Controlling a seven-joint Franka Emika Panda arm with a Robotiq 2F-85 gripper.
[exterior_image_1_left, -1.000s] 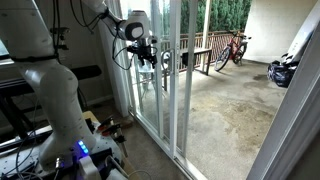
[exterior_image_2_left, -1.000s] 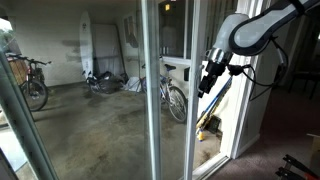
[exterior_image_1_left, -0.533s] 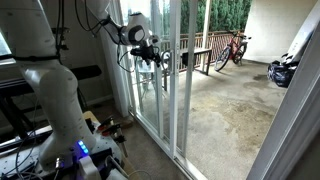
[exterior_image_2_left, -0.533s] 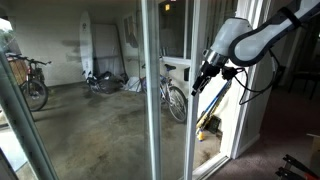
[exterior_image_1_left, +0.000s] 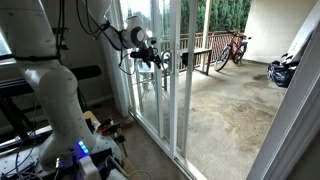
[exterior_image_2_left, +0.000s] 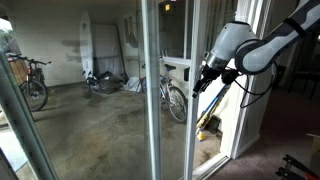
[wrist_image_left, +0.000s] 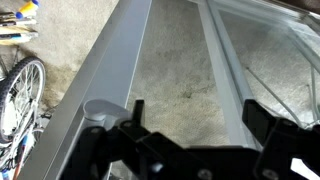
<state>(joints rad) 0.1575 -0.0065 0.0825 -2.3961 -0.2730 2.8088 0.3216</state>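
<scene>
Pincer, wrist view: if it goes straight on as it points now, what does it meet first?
Probably the pale-framed sliding glass door: the black pincer, standing open, faces its pane and frame bar. How close it is remains unclear.

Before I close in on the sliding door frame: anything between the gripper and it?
Nothing visible does. In the wrist view the open gripper sits right by the door frame, gap bare; the bicycle wheel is off to the side.
</scene>
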